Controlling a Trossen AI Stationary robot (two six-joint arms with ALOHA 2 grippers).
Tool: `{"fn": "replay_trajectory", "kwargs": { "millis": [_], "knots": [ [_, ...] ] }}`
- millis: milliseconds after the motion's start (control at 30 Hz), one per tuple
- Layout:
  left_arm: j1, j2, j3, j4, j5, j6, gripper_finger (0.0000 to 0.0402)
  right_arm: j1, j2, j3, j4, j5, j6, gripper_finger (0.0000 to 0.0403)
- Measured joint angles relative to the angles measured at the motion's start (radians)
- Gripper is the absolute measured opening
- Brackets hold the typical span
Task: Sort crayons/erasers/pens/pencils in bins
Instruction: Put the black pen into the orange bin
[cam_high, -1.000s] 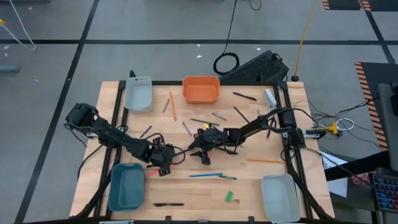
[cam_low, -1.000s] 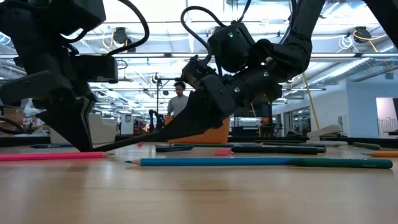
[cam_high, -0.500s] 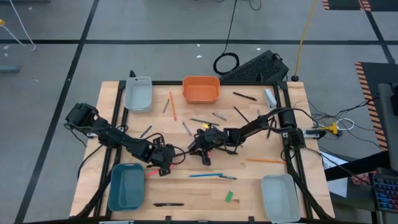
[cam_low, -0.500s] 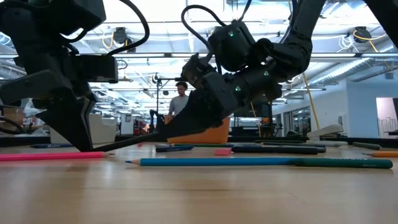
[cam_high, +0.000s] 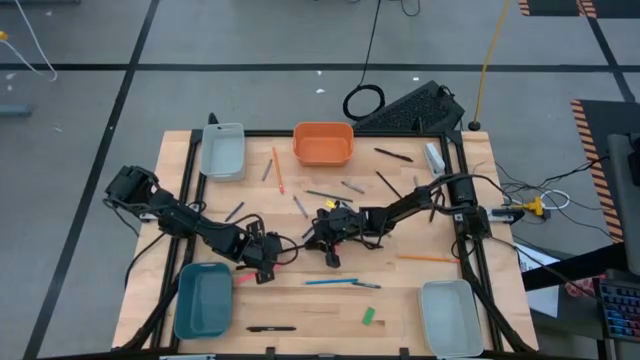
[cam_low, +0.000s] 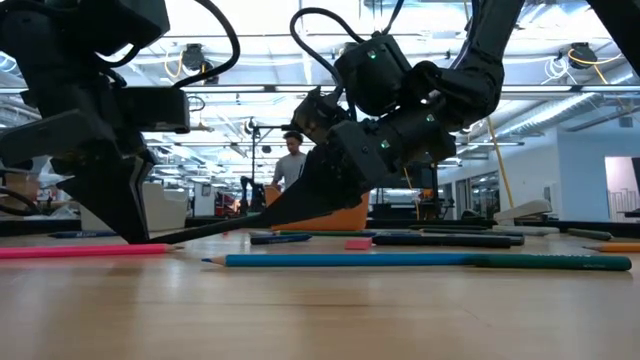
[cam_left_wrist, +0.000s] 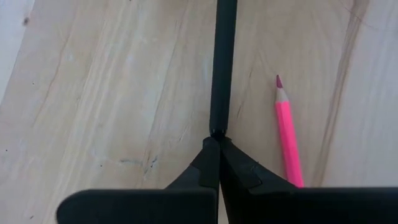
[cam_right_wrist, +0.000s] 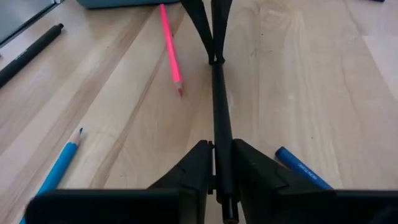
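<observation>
A slim black pen spans between my two grippers near the table's middle. My left gripper is shut on one end of it, low over the wood. My right gripper is shut on it near the other end. In the high view the left gripper stands left of the right gripper. A pink pencil lies flat on the wood beside the left fingers. A blue pencil lies flat nearer the front edge. My left gripper pinches the pen's very end between its two fingertips, which point along the pen and slant down. That end sits low, just over the table. My right gripper pinches the pen's shaft near its other end between its two fingers, which lie along the pen. A short stub of pen sticks out behind them. This end is lifted clear, so the pen slopes up toward it.
An orange bin and a pale grey bin stand at the far edge, a teal bin and another pale grey bin at the near edge. Loose pens, pencils and a green eraser lie scattered between them.
</observation>
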Motion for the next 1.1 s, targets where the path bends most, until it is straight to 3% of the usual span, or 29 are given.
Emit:
{"fn": "replay_trajectory", "kwargs": {
  "millis": [300, 467, 600, 833, 1100],
  "knots": [
    [0.001, -0.027, 0.035, -0.075, 0.061, -0.012, 0.0087, 0.001, 0.000, 0.000, 0.001, -0.002, 0.000, 0.0053],
    [0.015, -0.129, 0.068, -0.204, 0.047, -0.018, 0.0145, 0.001, 0.000, -0.001, 0.003, -0.001, 0.001, 0.0049],
    [0.018, -0.241, 0.053, -0.205, 0.006, -0.011, 0.0162, 0.000, -0.002, -0.001, 0.001, -0.001, 0.003, 0.0050],
    [0.022, -0.429, -0.029, -0.091, -0.084, 0.063, 0.0108, -0.022, -0.106, -0.001, -0.141, 0.011, -0.019, 0.0050],
    [0.062, -0.601, -0.246, 0.222, -0.081, 0.162, 0.0015, -0.122, -0.375, 0.000, -0.441, 0.165, -0.092, 0.0050]
  ]
}}
